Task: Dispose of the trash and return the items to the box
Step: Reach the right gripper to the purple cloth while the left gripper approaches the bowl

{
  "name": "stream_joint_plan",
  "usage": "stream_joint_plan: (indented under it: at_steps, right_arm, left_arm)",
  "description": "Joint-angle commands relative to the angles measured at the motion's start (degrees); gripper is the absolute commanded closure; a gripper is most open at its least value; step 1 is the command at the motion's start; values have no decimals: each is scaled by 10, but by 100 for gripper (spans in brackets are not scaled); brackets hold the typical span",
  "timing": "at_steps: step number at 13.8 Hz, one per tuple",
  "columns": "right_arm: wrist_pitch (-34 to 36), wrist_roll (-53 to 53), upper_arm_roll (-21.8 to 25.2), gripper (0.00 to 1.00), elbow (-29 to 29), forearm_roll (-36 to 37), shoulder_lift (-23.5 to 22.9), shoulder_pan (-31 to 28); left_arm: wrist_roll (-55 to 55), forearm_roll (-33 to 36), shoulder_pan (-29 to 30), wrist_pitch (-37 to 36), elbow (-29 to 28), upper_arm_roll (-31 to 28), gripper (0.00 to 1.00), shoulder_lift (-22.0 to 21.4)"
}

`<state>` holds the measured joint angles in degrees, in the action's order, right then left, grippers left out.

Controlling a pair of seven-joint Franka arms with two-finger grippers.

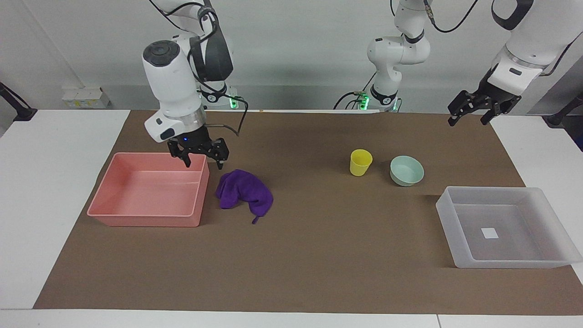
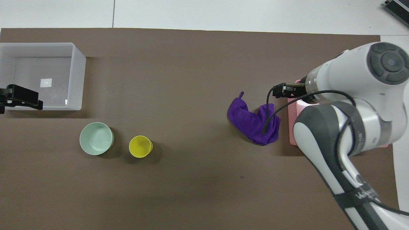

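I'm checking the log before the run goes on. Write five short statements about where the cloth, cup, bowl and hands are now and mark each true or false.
1. The purple cloth lies beside the pink tub. True.
2. The yellow cup is in the translucent box. False: it stands on the mat beside the mint bowl.
3. The right hand holds the cloth. False: it is open, over the pink tub's corner.
4. The box holds nothing. True.
5. The left hand grips the bowl. False: it is open and raised.
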<state>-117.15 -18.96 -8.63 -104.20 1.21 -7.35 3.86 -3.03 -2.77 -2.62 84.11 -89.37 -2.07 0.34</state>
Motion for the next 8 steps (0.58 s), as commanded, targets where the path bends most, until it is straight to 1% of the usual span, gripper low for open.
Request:
stream_joint_plan:
  at_steps: [1, 2, 3, 5, 6, 7, 8]
  right_arm:
    - [-82, -24, 0, 0, -60, 9, -16, 19]
    - [-104, -28, 0, 0, -68, 14, -30, 21]
    - [-123, -34, 0, 0, -74, 19, -44, 30]
    - [-159, -39, 0, 0, -103, 26, -62, 43]
    - [-183, -41, 0, 0, -117, 34, -74, 50]
    - [-206, -48, 0, 0, -124, 40, -90, 55]
    - [-215, -52, 0, 0, -127, 47, -101, 59]
  left_arm:
    - [7, 6, 22, -9, -95, 3, 0, -16]
    - [7, -3, 37, -3, -132, 3, 0, -18]
    - [11, -8, 39, 19, -162, 3, 0, -19]
    - [12, -21, 41, 98, -221, 3, 0, -18]
    - [14, -36, 43, 146, -258, 3, 0, -11]
    - [14, -55, 49, 222, -312, 3, 0, -10]
    - [14, -71, 50, 288, -359, 3, 0, -10]
